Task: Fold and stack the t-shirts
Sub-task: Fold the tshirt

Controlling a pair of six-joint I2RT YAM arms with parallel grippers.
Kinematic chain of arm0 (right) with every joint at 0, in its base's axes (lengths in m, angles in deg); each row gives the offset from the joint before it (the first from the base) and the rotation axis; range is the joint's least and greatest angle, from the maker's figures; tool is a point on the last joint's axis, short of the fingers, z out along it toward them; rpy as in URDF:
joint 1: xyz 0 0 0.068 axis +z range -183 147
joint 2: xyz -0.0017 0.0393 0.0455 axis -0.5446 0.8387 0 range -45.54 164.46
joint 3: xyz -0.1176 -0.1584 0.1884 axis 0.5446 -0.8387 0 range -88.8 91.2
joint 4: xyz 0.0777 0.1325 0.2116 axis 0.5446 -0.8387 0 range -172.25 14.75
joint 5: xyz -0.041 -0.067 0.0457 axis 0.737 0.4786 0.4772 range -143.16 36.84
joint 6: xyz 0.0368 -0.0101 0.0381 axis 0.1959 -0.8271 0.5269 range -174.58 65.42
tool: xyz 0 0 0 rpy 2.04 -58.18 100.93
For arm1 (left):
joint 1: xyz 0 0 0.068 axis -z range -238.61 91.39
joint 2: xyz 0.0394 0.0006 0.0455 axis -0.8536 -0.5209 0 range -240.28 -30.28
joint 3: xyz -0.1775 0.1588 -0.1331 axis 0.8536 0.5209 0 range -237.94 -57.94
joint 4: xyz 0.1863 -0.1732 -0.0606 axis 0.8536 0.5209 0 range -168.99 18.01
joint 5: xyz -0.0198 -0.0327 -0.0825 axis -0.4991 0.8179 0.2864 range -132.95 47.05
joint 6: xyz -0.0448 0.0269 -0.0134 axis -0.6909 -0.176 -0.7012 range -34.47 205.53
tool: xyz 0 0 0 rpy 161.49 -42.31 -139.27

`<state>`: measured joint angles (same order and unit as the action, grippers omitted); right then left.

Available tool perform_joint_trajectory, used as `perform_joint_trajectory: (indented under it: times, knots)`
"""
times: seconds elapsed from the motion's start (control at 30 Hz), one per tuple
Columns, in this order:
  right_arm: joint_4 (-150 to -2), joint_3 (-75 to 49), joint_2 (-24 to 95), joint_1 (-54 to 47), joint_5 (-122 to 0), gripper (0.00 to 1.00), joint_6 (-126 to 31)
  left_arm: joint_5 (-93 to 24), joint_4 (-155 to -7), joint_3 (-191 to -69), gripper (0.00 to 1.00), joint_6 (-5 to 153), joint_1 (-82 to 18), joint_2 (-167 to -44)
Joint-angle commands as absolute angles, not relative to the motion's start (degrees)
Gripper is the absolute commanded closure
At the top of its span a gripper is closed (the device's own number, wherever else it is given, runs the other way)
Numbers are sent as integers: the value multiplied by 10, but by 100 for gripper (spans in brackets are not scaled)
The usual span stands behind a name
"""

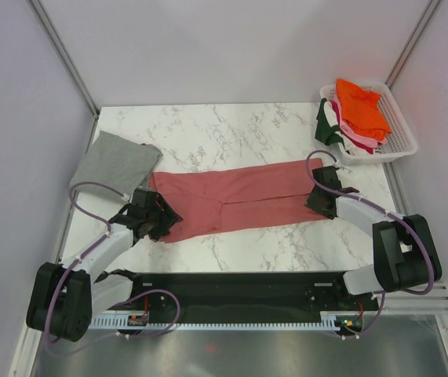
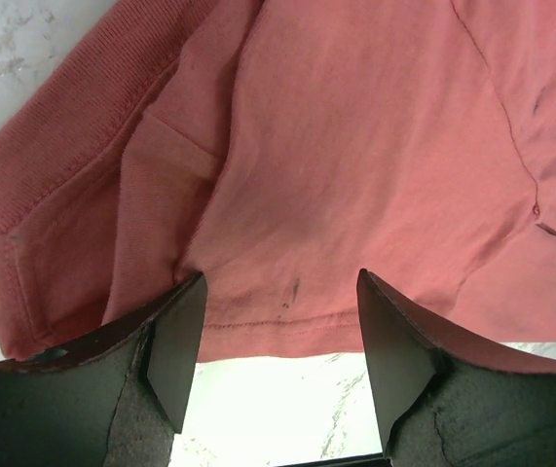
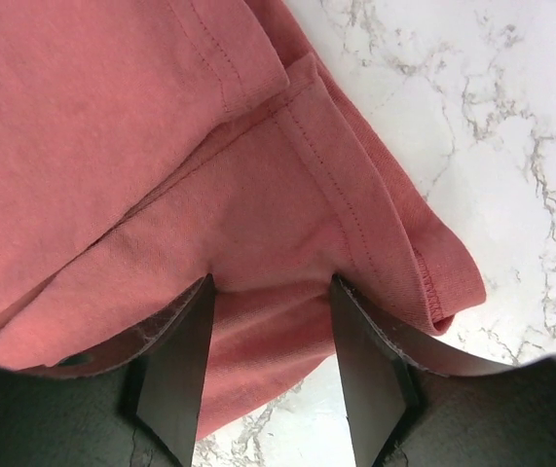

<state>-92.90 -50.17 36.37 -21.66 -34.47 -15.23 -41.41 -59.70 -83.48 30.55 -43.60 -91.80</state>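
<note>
Pale-walled bay, white marbled desk (image 1: 247, 133). Across the middle, folded dusty salmon-pink cotton t-shirt (image 1: 239, 200); left tool (image 2: 279, 292) and right tool (image 3: 271, 292) at opposite ends, spread wide astride hems, gripping nothing. Risk: pinching one layer, dragging fold apart.

Folded t-shirt (image 1: 118, 163) left of spread t-shirt (image 1: 239, 200)

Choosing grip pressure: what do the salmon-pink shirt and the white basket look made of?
The salmon-pink shirt looks like soft matte knit, likely cotton: stitched hems and a ribbed band show. The white basket looks like rigid plastic, with slatted moulded walls.
</note>
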Motion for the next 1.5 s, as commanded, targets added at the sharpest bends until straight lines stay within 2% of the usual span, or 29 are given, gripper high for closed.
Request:
perform_joint_trajectory:
  times: [0.0,0.27,0.53,0.63,0.77,0.93,1.07,1.17,1.33,1.47]
  knots:
    - [-949,-514,387,-219,-370,41,-122,-422,-624,-852,29,284,-434,-945]
    - [-1013,-505,388,-214,-318,40,-112,-416,-662,-882,29,305,-432,-1021]
    - [-1032,-529,350,-201,-343,40,-112,-406,-674,-942,30,334,-427,-1132]
    - [-1038,-546,326,-175,-364,40,-105,-399,-673,-1000,31,357,-427,-1186]
    - [-1040,-557,303,-82,-373,39,-61,-402,-630,-1144,32,391,-427,-1274]
    - [-1041,-536,332,44,-416,38,-5,-377,-618,-1278,33,396,-427,-1415]
    - [-1006,-503,350,209,-439,38,41,-298,-603,-1419,35,403,-427,-1520]
    - [-951,-458,393,309,-465,36,56,-282,-579,-1494,37,409,-427,-1581]
    - [-911,-338,485,377,-517,32,1,-244,-576,-1565,37,431,-428,-1625]
    - [-889,-310,443,373,-518,24,-49,-230,-574,-1630,34,454,-432,-1657]
